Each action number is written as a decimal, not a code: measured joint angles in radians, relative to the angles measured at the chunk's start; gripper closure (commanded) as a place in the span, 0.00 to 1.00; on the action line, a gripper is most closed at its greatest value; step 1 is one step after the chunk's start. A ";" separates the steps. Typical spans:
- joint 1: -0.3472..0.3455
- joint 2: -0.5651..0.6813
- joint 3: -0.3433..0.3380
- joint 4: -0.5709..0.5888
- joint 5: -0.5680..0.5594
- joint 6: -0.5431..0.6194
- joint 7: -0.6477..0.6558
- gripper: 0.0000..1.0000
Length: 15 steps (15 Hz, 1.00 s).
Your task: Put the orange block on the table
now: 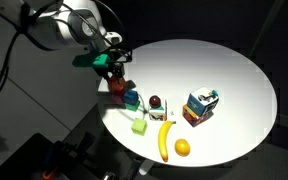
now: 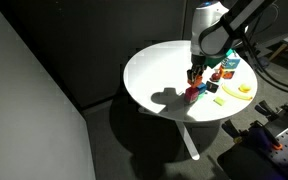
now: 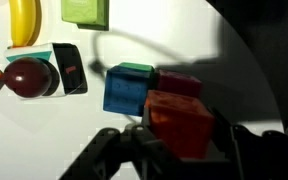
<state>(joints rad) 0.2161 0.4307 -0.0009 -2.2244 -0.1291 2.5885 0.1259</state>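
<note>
While the claw [image 3: 182, 150] straddles the orange block [image 3: 179, 115], grip unclear, squeeze squarely, then place on the table [image 3: 44, 140] at eight o'clock.

The table [image 1: 234, 75] looks smooth, matt white; the orange block [image 3: 179, 120] matt (plastic or wood, unclear); banana [image 3: 24, 20] faintly glossy.

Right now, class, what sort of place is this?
Probably a robotics lab or test set-up: a large round white tabletop against dark surroundings, a robot arm over it, small coloured cubes and a yellow banana laid out.
</note>
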 measured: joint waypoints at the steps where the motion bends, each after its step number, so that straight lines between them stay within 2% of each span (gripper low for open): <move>1: -0.007 -0.007 0.000 -0.002 0.000 -0.008 0.000 0.69; 9: -0.067 -0.054 -0.001 -0.026 0.000 -0.071 0.000 0.69; 15: -0.092 -0.106 -0.002 -0.102 0.000 -0.078 0.000 0.69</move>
<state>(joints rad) 0.1239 0.3245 -0.0024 -2.3264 -0.1290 2.5104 0.1259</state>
